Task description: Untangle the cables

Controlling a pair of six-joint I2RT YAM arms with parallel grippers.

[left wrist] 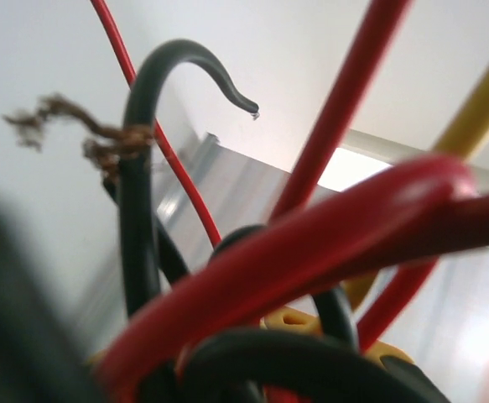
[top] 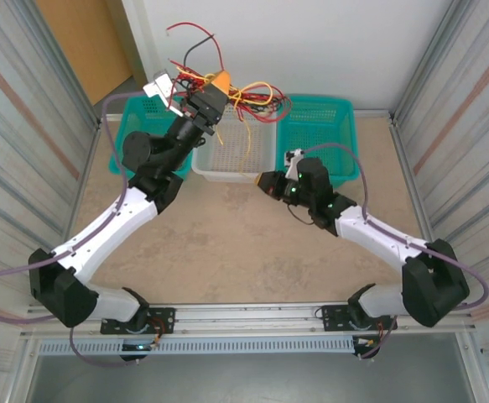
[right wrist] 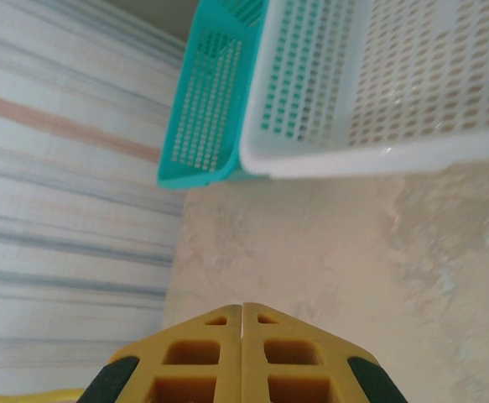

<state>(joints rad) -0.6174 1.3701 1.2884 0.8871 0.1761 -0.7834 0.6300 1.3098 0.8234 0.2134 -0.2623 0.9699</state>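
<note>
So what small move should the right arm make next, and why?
Probably keep the right gripper shut and pull the yellow strand away from the bundle. The left gripper holds the tangled bundle above the white basket, while the right one is shut on a thin yellow strand, low by the basket's front wall, so it can pull on that strand now.

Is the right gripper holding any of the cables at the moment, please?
Yes; in the right wrist view the right gripper has its jaws pressed together with a thin yellow cable between them, above the table.
</note>
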